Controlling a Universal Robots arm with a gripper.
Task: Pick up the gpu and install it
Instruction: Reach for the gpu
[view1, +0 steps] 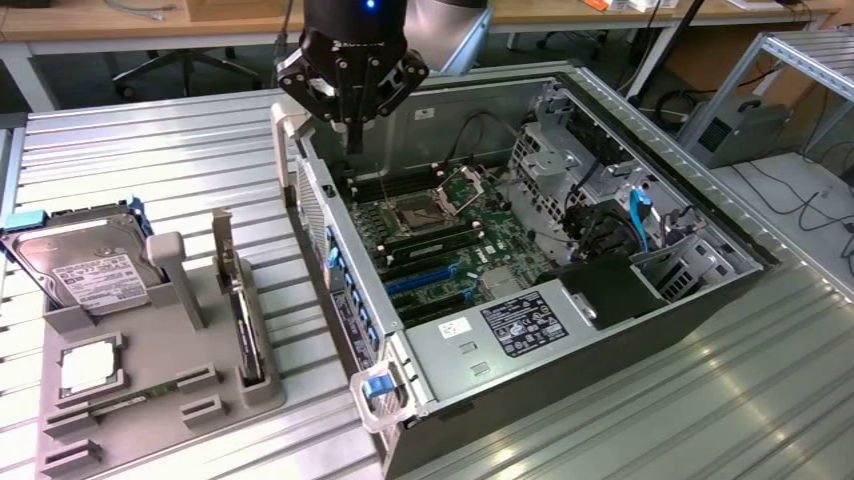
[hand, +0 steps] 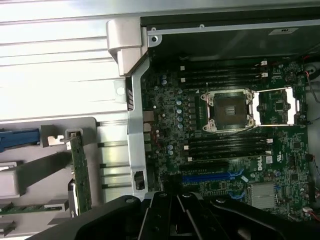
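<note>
Gripper (view1: 354, 132): fingers pressed together, empty, above the case (view1: 561, 420) wall. Gpu (view1: 243, 310): on edge in the holder (view1: 127, 395), beside the case. Risk I see: shut fingers topple the thin card, or clip the wall

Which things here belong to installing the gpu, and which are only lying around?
Belong to the job:
thin green gpu card with silver end bracket, standing in the grey plastic holder; open grey metal computer case with green motherboard; black robot hand, shut, above the case.

Lying about:
boxy silver hard drive with white label; square silver processor chip; narrow green memory stick.
</note>
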